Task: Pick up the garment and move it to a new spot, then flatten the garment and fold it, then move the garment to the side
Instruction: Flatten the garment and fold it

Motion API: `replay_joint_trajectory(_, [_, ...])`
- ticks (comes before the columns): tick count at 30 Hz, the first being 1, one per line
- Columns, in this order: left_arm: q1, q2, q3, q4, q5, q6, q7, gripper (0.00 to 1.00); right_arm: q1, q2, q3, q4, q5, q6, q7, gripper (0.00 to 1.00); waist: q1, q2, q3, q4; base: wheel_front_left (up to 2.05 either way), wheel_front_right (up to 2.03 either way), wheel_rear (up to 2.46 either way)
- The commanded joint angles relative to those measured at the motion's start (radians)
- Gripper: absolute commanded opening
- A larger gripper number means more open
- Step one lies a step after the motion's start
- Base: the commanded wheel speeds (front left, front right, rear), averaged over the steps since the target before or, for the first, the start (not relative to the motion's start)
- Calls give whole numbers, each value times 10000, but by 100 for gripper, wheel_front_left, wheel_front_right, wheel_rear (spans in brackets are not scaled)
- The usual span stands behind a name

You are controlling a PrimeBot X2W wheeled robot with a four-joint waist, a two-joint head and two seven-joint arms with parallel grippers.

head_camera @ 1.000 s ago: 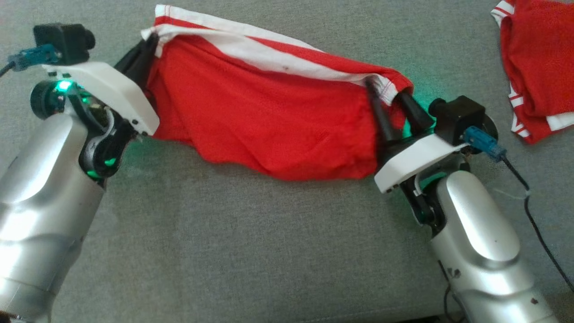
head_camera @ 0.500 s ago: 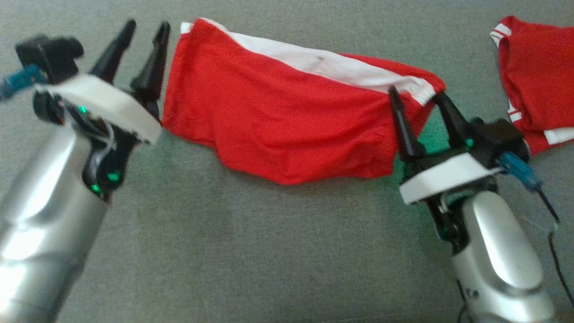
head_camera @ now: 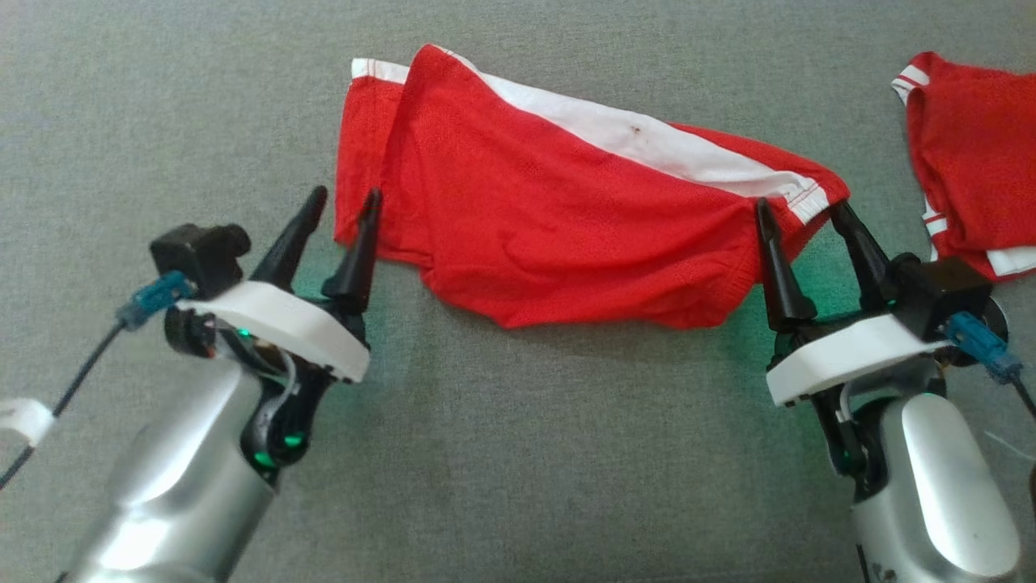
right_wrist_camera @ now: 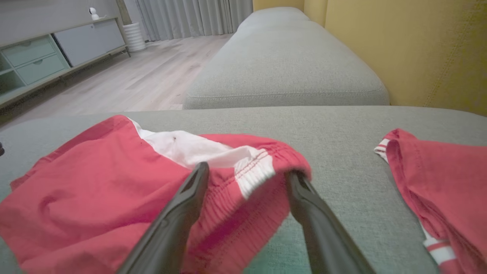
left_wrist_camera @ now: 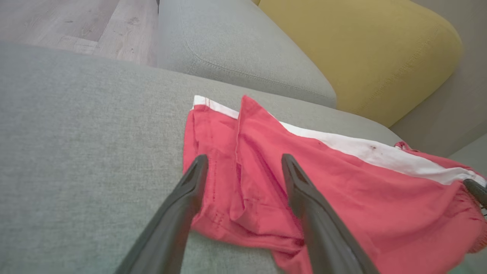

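Both grippers have just let go. The left gripper (head_camera: pixel 346 198), jaws apart, has backed off to just beside the left end of the red shorts (head_camera: pixel 566 219). The right gripper (head_camera: pixel 800 209), also spread wide, straddles their right end without clamping it. The shorts lie rumpled across the far middle of the grey sofa cushion (head_camera: pixel 518 453), so the move looks done and flattening comes next.

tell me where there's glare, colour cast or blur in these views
Head view: green light tints the grey cushion beside the right end effector, and the silver forearm shows glare. Left wrist view: red shorts look washed pink. Right wrist view: greenish cast on the cushion between the soft-edged fingers.
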Motion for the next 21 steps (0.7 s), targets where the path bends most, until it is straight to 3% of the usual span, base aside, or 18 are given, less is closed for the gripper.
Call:
replay_joint_trajectory(1, [-235, 178, 278, -163, 124, 49, -140, 100, 52, 68, 87, -318, -121, 65, 61, 100, 1, -1, 21, 5, 0, 0, 0])
replay_joint_trajectory(14, [-245, -174, 92, 226, 303, 64, -609, 100, 863, 68, -783, -1040, -308, 65, 49, 100, 1, -1, -74, -150, 0, 0, 0])
replay_joint_trajectory(21, [-608, -228, 9, 458, 537, 355, -509, 100, 822, 68, -814, -1912, -179, 65, 1, 100, 1, -1, 3, -220, 0, 0, 0])
